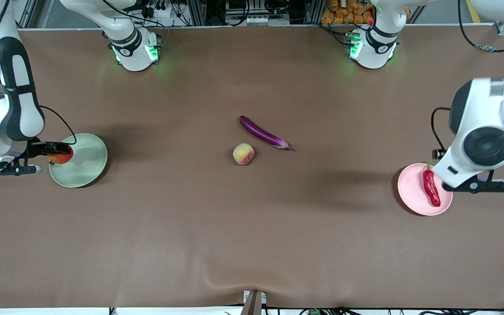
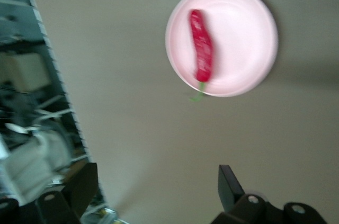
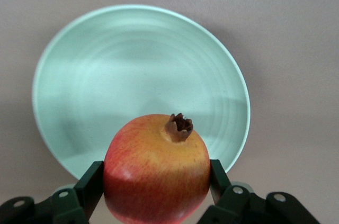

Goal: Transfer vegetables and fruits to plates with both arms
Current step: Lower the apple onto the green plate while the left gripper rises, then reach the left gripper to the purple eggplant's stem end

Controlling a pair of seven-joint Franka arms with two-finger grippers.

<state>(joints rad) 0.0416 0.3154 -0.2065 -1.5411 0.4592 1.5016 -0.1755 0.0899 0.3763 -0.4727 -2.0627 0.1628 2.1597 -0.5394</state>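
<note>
- Fruit first: the red fruit (image 3: 157, 168) sits clamped between my right gripper's (image 1: 55, 155) jaws, held up over the green plate (image 1: 86, 168) near its rim at the right arm's end of the table. I judge it is carried there so it can be let go onto the plate.
- In the right wrist view the jaws press its two sides, crown up, so the grip looks square and unlikely to roll.
- Chili (image 1: 431, 188) lies on the pink plate (image 1: 411, 192) at the left arm's end, stem poking over the rim; that one looks done.
- My left gripper (image 2: 159, 189) hangs over bare table just beside the pink plate, jaws wide apart and holding nothing. That fits a release onto the plate.
- Peach (image 1: 243, 154) and eggplant (image 1: 264, 133) rest mid-table, just beside each other but not touching, the peach nearer the front camera. Both are well apart from either plate, so they are what is left.
- My guess: fruit belongs on green and vegetables on pink, so the eggplant falls to the left arm.
</note>
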